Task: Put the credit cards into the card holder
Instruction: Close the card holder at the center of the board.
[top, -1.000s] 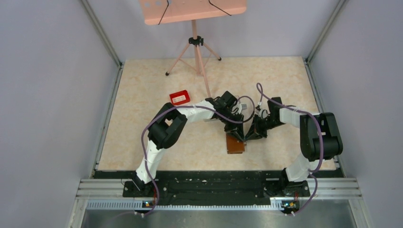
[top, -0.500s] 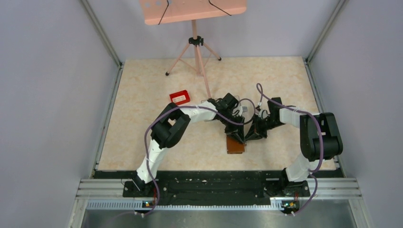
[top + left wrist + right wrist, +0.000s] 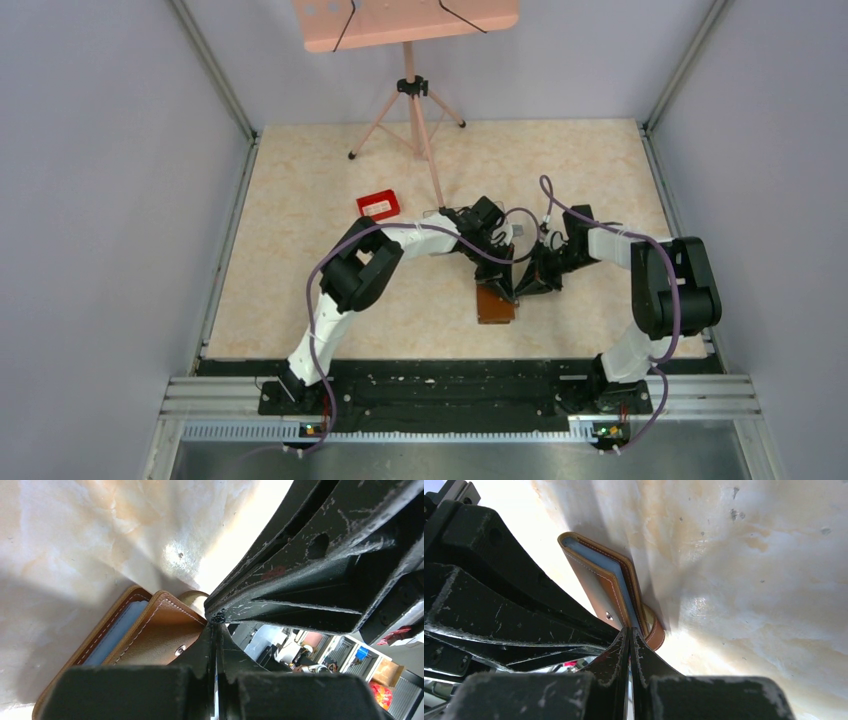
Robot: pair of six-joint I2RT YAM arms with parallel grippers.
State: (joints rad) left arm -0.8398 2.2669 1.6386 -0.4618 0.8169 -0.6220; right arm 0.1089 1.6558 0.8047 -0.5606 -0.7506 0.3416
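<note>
Change: the left gripper [image 3: 217,622] has gone from part-open to fully closed. Its black fingers meet, with nothing visible between them.
Right side: the right gripper [image 3: 629,630] is closed tip to tip and looks empty, its tips against the holder's edge.
Holder: the small brown leather folding card holder [image 3: 495,303] lies at 5 o'clock from the centre of the beige marbled table [image 3: 300,200]. The grippers sit at its 12 and 1 o'clock.
Card: a thin blue plastic credit card [image 3: 112,632] sits between the leaves.
Meaning: this card is probably let go and seated. No other cards show.

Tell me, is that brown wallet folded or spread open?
Folded over, slightly agape: the wallet has its leather leaves together, with a blue card showing between them.
</note>
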